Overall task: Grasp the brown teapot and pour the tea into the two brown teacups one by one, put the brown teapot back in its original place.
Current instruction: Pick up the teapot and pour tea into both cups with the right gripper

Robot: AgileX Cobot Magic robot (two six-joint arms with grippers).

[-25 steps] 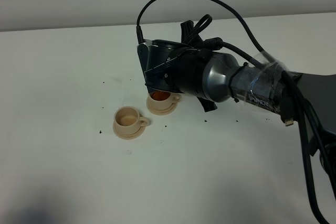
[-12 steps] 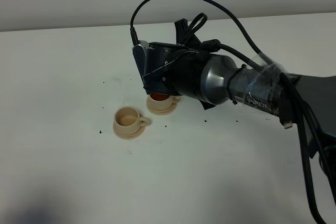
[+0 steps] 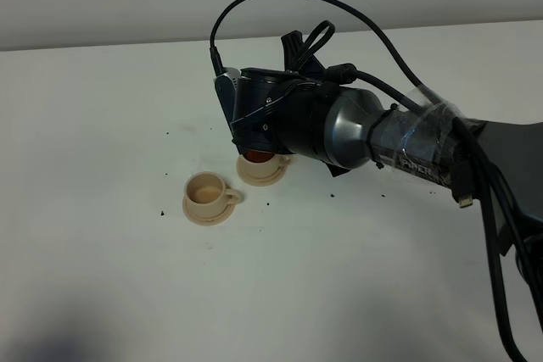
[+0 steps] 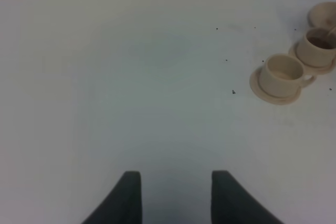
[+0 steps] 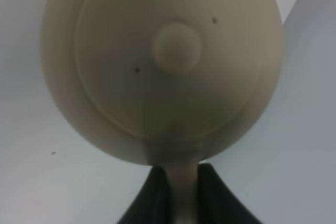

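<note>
The right gripper (image 5: pixel 181 182) is squeezed tight on the handle of the brown teapot (image 5: pixel 163 66) and holds it up in the air by the far teacup (image 3: pixel 260 161). That cup has dark tea in it. The near teacup (image 3: pixel 206 193) sits just beside it on the white surface (image 3: pixel 102 235). The left gripper (image 4: pixel 176 187) has its fingers apart and holds nothing.

One teapot (image 5: pixel 163 66), two teacups (image 4: pixel 281 74) (image 4: pixel 315 48) and two saucers (image 4: pixel 275 98) (image 4: pixel 320 68) (image 4: pixel 321 15) are in view.

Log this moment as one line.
right hand: shut on brown teapot handle, above far teacup | far teacup: holds tea | near teacup: looks empty | left hand: open, empty
</note>
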